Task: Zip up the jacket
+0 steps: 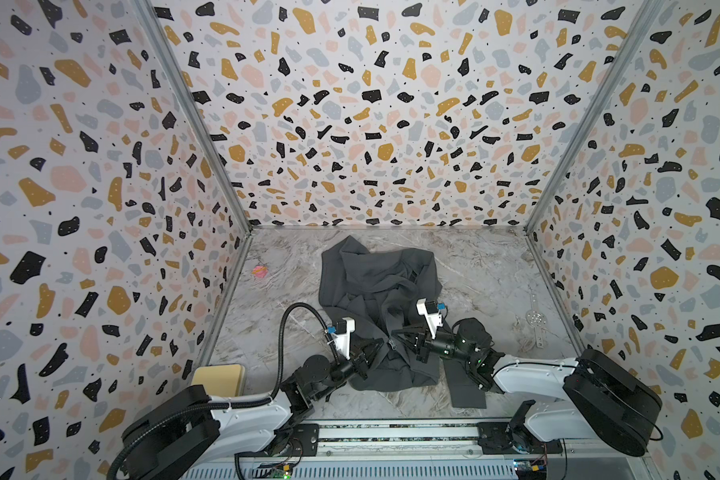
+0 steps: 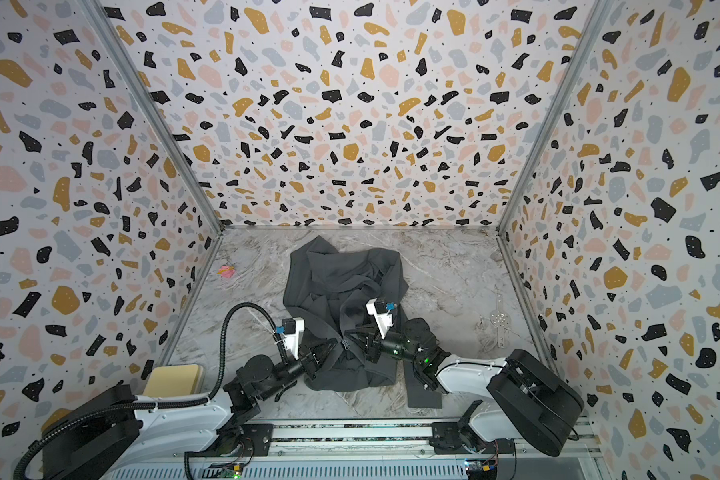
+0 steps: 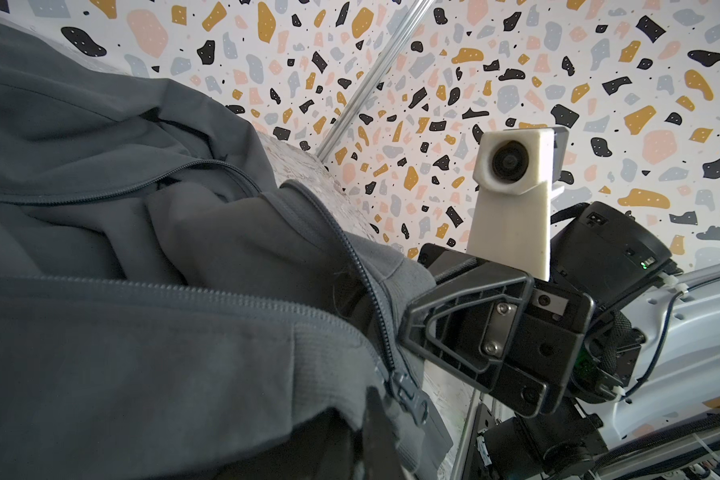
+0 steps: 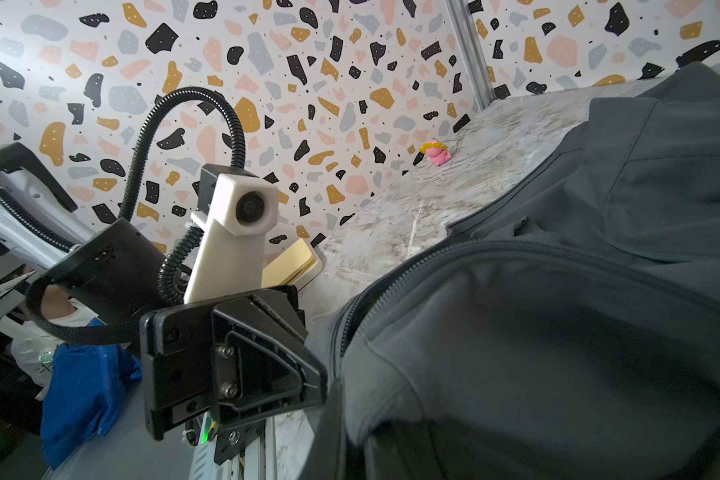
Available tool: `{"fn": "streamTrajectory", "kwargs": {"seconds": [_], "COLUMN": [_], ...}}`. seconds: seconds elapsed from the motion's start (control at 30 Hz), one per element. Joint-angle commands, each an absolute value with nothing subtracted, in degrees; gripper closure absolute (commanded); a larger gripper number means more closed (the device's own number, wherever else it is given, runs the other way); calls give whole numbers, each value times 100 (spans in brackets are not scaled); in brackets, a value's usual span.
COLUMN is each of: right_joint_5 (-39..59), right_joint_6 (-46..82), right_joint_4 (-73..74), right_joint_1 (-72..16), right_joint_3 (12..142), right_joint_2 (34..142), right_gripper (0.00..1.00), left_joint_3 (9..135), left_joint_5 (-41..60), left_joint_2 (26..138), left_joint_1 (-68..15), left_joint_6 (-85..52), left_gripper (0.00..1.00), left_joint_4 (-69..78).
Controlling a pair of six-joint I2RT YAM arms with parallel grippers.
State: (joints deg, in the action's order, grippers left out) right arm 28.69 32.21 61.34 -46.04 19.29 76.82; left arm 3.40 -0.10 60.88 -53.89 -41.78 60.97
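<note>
The jacket (image 1: 377, 286) is seen crumpled in a heap at the middle of the table (image 1: 487, 266), and its near edge is gripped from both sides. The left gripper (image 1: 377, 347) is set against it from the left, jaws squeezed to a sliver on a fold of fabric. The right gripper (image 1: 398, 336) is set against it from the right, likewise pinched tight on the zip edge (best seen in the left wrist view, where its fingers (image 3: 474, 274) are clamped at the teeth). The two tips are held near each other, with the slider (image 1: 391, 344) caught between them. The slider is found low on the track, and the two rows of teeth beyond it are parted. One dark flap of the jacket is laid under the right arm, near the table's front edge.
</note>
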Motion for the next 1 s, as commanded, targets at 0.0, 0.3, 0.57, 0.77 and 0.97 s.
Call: {"fn": "streamTrajectory", "kwargs": {"seconds": [0.0, 0.3, 0.57, 0.77, 0.97], "right_joint_5": [2863, 2848, 2942, 3088, 3273], "right_joint_6": [3121, 3111, 3059, 3015, 3089], "right_joint_4": [6420, 6467, 6608, 6733, 6950], "right_joint_1": [-4641, -4639, -4633, -4631, -4589], "right_joint_3": [2112, 2136, 2138, 2171, 2172], "right_joint_2": [7651, 7692, 7850, 7958, 8089], "right_gripper": [100, 100, 100, 100, 100], "left_joint_3": [389, 398, 361, 312, 231], "left_joint_5": [0, 0, 0, 25, 119], "left_joint_2": [6108, 6195, 6192, 6179, 6185], "left_joint_1": [-5442, -5500, -5502, -5506, -5504], "left_joint_6": [-4184, -4213, -4244, -4271, -4363], "left_gripper": [100, 100, 100, 100, 100], "left_joint_4": [6539, 6625, 6691, 6742, 6939]}}
